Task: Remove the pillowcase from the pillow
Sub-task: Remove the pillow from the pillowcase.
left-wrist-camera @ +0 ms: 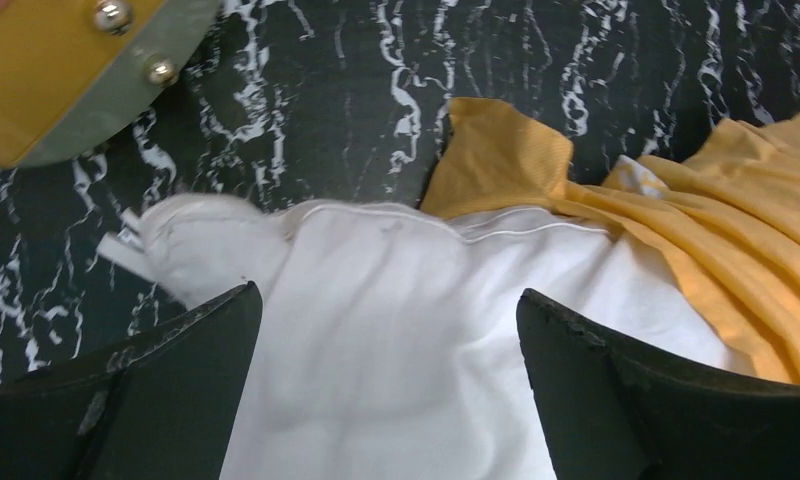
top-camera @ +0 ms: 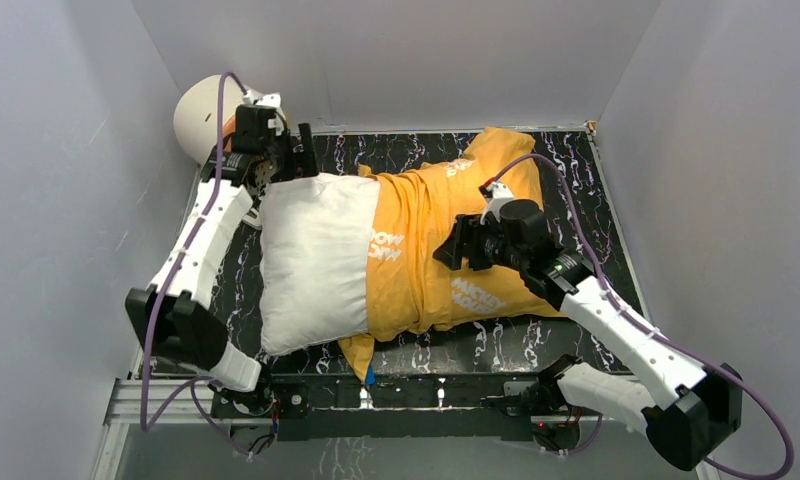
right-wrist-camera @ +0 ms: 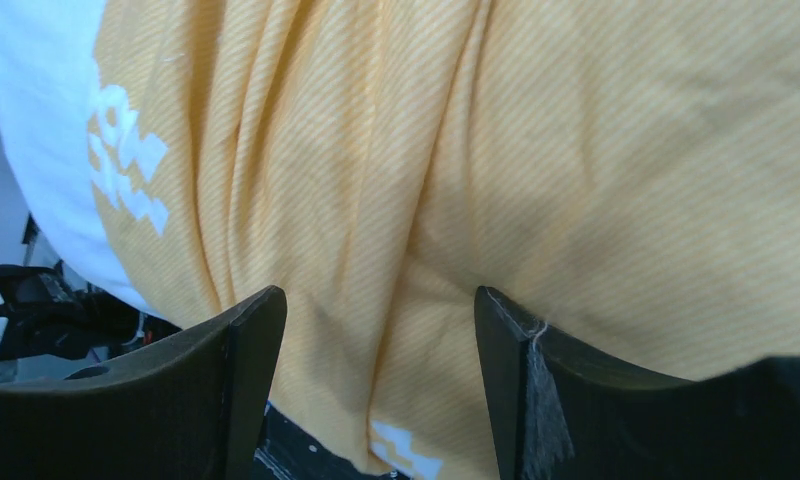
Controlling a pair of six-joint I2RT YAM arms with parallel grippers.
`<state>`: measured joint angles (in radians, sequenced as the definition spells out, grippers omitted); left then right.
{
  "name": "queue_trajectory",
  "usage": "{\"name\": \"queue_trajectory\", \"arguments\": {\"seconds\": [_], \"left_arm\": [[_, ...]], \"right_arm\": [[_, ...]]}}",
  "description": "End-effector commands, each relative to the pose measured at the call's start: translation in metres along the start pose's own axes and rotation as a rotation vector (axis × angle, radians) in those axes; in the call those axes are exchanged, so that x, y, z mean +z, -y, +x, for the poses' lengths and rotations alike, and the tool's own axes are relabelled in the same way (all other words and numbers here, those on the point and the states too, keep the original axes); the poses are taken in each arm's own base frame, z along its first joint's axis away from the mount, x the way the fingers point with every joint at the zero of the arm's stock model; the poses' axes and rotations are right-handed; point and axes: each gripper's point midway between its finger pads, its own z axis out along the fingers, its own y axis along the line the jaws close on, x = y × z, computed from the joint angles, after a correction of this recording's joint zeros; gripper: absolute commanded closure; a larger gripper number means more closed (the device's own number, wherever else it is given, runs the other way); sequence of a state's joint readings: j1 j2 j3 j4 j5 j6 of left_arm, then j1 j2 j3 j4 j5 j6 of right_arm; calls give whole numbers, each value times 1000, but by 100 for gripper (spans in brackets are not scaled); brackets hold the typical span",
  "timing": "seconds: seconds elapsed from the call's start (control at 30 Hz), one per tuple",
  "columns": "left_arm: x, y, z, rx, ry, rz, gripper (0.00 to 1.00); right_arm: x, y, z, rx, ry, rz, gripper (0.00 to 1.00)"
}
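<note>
Left fingers point(left-wrist-camera: 126, 400) gaped empty over the bare corner of the pillow point(top-camera: 316, 260), right fingers point(right-wrist-camera: 176, 400) likewise over the pillowcase point(top-camera: 426, 250) — with nothing pinned, a pull might drag both along.

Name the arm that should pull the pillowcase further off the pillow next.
Right, probably. The right gripper, open, hangs over the bunched pillowcase covering the pillow's right half. The left gripper, also open, sits at the pillow's bare far corner.
</note>
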<state>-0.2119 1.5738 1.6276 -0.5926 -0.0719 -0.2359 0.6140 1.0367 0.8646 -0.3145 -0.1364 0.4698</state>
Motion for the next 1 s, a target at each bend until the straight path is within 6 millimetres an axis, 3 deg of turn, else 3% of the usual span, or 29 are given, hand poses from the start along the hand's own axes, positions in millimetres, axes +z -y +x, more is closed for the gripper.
{"name": "queue_trajectory", "arguments": {"seconds": [0.0, 0.1, 0.2, 0.27, 0.33, 0.5, 0.6, 0.7, 0.8, 0.97], "left_arm": [[-78, -28, -5, -86, 137, -108, 2], [-107, -32, 18, -172, 130, -101, 2], [-127, -34, 50, -231, 95, -88, 2], [-138, -31, 75, -256, 58, -49, 2], [-149, -23, 103, -290, 3, 14, 2], [-195, 13, 158, -359, -51, 297, 2], [-202, 23, 184, -361, -108, 377, 2], [-199, 33, 215, -360, -243, 438, 2], [-196, 42, 239, -363, -325, 514, 2], [-192, 52, 274, -419, -417, 603, 2]], "right_arm": [[-23, -4, -5, 82, 65, 13, 22], [-38, -8, -10, 109, 98, 11, 22], [-48, 4, 4, 198, 89, 73, 22], [-56, -2, 19, 239, 63, 24, 22], [-64, -12, 32, 230, 48, -56, 23], [-78, 15, 52, 261, 79, 55, 21], [-69, 19, 50, 348, 137, 47, 21], [-48, 39, 39, 455, 240, 110, 23], [-30, 56, 23, 546, 334, 178, 23], [-11, 65, -8, 601, 432, 232, 21]]}}
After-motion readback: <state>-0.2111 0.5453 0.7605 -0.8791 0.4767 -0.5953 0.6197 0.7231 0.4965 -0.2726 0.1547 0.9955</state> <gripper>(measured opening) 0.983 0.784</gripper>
